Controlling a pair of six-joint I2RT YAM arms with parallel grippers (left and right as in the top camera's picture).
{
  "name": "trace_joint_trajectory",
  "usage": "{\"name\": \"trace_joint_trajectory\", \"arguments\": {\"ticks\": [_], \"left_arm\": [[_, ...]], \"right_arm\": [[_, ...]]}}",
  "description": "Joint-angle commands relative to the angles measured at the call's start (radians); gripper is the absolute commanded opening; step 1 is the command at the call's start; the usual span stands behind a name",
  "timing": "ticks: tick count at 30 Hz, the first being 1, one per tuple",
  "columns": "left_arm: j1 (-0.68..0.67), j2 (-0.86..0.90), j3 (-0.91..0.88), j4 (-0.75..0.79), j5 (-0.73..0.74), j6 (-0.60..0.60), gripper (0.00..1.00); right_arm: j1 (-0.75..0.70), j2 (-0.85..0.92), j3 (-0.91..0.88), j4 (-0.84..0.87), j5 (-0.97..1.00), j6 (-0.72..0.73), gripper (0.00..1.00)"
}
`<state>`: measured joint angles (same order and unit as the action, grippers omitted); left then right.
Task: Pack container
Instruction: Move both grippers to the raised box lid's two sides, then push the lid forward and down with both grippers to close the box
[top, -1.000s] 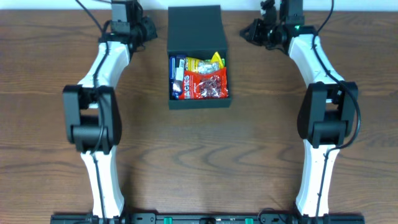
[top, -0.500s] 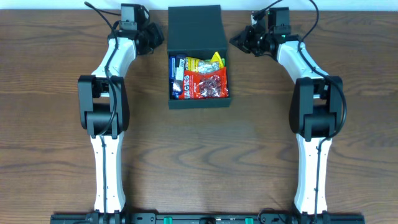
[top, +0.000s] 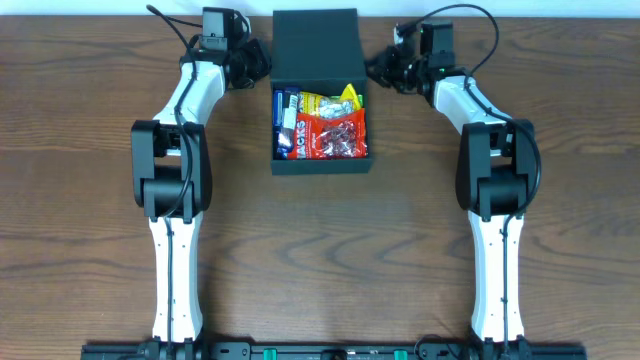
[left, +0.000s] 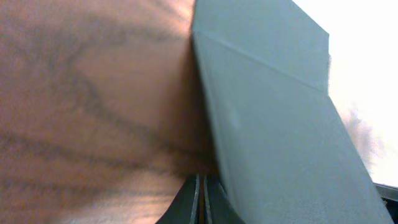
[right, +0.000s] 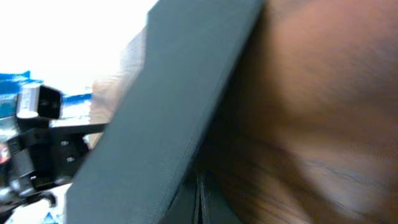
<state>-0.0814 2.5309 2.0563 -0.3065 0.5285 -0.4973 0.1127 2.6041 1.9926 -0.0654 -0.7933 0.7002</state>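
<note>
The dark container (top: 320, 163) stands at the back middle of the table, its flip lid (top: 313, 45) open and raised behind it. Inside lie a red snack packet (top: 335, 135), a yellow packet (top: 330, 100) and a blue-and-white packet (top: 286, 110). My left gripper (top: 262, 62) is shut and empty, its tips against the lid's left side (left: 267, 118). My right gripper (top: 372, 68) is shut and empty at the lid's right side (right: 168, 112). Both pairs of fingertips, left (left: 202, 199) and right (right: 199, 199), rest low by the lid's edge.
The brown wooden table (top: 320, 260) runs around the container. Its back edge (top: 560, 17) lies just behind the lid and both grippers. Both arms reach up the table's sides, left (top: 170, 190) and right (top: 495, 190).
Both grippers have moved inward toward the lid, the left one to the right and the right one to the left. The container and its packets have not moved.
</note>
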Motion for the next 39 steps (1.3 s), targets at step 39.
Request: {"name": "trace_joint_trajectory", "arguments": {"ticks": [39], "left_arm": [[0.007,-0.043,0.682,-0.783,0.056,0.554,0.06]], "right_arm": [[0.060,-0.113,0.534,-1.031,-0.071,-0.811,0.02]]}}
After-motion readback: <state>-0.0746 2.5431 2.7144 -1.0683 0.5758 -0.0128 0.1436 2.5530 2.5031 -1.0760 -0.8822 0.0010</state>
